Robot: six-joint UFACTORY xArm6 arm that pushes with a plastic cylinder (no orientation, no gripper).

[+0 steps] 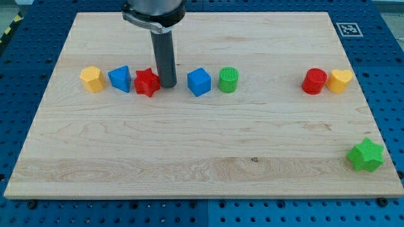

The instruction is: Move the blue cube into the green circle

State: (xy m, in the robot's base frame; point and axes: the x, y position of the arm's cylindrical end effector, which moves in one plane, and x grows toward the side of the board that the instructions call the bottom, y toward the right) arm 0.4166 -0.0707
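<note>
While my tip (pixel 168 84) rests on the surface (pixel 202 157), bare, holding nothing, the blue cube (pixel 199 82) sits just to its right, the green circle (pixel 228 80) beyond. Counted: two blue, two green, two red, two yellow blocks; a red star (pixel 146 82) touches its left.

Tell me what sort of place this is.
Probably a robotics lab bench: a wooden board lies on a blue perforated table, with a printed marker tag at the board's corner. My tip rests between the red star and the blue cube.
</note>
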